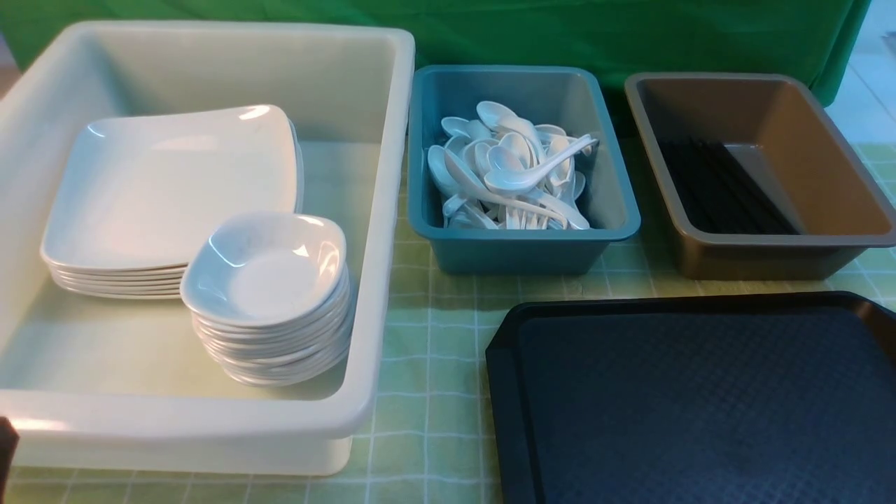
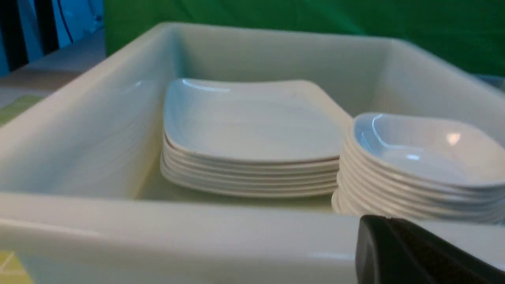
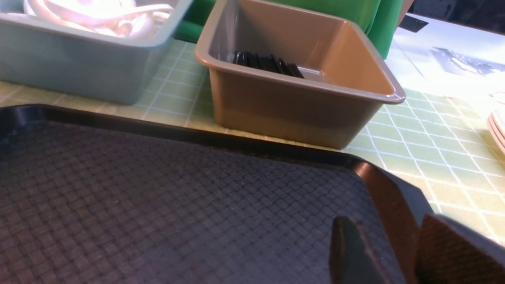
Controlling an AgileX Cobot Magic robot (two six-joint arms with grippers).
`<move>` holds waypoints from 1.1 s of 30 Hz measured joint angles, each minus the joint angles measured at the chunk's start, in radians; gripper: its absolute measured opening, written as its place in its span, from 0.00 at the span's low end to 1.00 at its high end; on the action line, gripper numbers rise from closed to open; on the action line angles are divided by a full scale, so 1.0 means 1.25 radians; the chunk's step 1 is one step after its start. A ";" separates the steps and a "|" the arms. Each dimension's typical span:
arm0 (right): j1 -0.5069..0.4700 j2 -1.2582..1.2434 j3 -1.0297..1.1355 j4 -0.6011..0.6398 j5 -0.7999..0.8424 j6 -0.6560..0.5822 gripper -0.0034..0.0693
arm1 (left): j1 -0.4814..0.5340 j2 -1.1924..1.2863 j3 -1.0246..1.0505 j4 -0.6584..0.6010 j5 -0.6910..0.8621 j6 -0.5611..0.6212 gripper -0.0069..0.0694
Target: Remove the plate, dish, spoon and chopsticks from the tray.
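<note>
Nearest, textured black rectangular plastic tray (image 1: 700, 406) lies bare. Right tool (image 3: 388, 252) slightly open in the air above it; left tool (image 2: 414, 252) pressed together. Closing would not touch the tray.

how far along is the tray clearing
It looks finished. The tray shows only bare surface. Plates and dishes are stacked in the white tub, spoons fill the teal tub, and chopsticks lie in the brown tub. The right gripper holds nothing. Nothing visible remains.

Staged lab tabletop: green backdrop cloth (image 1: 560, 35), checked tablecloth (image 1: 427, 336), sorted canteen tableware in plastic tubs (image 1: 521, 248).
</note>
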 joint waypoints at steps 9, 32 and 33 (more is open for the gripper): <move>0.000 0.000 0.000 0.000 0.000 0.001 0.38 | 0.002 -0.001 0.002 0.014 0.047 -0.011 0.07; 0.000 0.000 0.000 0.000 0.000 0.001 0.38 | 0.002 -0.001 0.002 0.019 0.048 -0.011 0.07; 0.000 0.000 0.000 0.000 0.000 0.001 0.38 | 0.002 -0.001 0.002 0.019 0.048 -0.011 0.07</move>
